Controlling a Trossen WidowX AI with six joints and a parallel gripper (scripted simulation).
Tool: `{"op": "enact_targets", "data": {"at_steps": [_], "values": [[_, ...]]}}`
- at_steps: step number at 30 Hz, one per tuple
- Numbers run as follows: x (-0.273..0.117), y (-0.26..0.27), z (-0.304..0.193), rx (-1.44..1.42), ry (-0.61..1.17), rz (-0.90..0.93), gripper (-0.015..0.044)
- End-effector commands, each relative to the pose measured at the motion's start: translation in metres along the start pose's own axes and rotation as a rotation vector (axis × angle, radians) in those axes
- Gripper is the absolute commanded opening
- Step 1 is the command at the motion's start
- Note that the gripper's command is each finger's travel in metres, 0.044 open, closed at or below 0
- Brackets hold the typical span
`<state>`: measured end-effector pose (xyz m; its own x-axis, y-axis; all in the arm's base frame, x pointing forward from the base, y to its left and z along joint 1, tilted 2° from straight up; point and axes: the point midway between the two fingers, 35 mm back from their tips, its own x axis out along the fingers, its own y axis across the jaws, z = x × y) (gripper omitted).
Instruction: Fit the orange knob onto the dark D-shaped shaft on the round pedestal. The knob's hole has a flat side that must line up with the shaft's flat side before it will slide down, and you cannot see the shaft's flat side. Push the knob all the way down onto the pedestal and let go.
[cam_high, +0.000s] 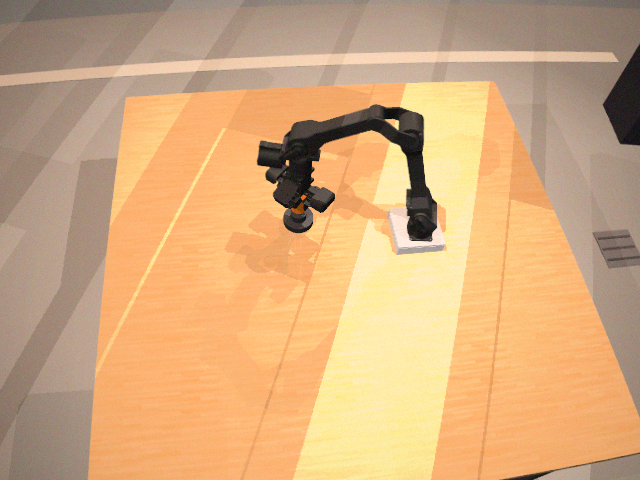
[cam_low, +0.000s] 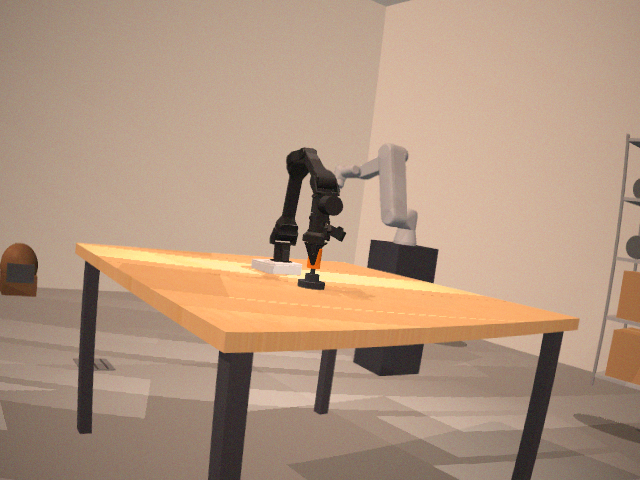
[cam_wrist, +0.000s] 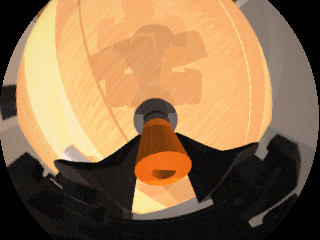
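The orange knob (cam_high: 297, 208) (cam_low: 317, 259) (cam_wrist: 162, 164) is upright between the fingers of my gripper (cam_high: 302, 199) (cam_low: 314, 260) (cam_wrist: 158, 136), which is shut on it. In the wrist view a dark opening shows in the knob's near end. The round dark pedestal (cam_high: 298, 225) (cam_low: 311, 285) (cam_wrist: 155, 102) stands on the table directly below the knob. In the exterior view a short piece of the dark shaft (cam_low: 312, 271) shows between the knob and the pedestal, so the knob is above the pedestal's collar. The shaft's flat side is hidden, and I cannot tell whether its tip is inside the knob.
The arm's white base block (cam_high: 401, 245) (cam_low: 278, 267) stands on the wooden table (cam_high: 206, 361) (cam_low: 206, 304), to the right of the pedestal in the top view. A grey robot arm (cam_low: 393, 186) on a dark stand is beyond the table. Shelving stands at the far right of the exterior view.
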<state>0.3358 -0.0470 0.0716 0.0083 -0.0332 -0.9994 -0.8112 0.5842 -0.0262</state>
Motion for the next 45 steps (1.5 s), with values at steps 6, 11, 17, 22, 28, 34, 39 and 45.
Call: {"op": "enact_targets", "data": {"at_steps": [6,11,17,22,28,34,39,45], "values": [[0.0006,-0.0008,-0.0004,-0.005,0.004,-0.003,0.0],[0.001,-0.0009,-0.0003,-0.005,0.004,-0.003,0.0],[-0.0016,-0.001,-0.0002,-0.005,0.004,-0.003,0.0],[-0.0042,-0.0007,-0.0003,-0.005,0.004,-0.003,0.0],[-0.0034,-0.0002,-0.0006,-0.176,0.004,-0.003,0.0],[-0.0013,-0.0002,-0.0008,-0.215,0.004,-0.003,0.0],[-0.0012,-0.0016,-0.0001,-0.215,0.004,-0.003,0.0],[0.0,-0.0017,0.0,-0.215,0.004,-0.003,0.0]]}}
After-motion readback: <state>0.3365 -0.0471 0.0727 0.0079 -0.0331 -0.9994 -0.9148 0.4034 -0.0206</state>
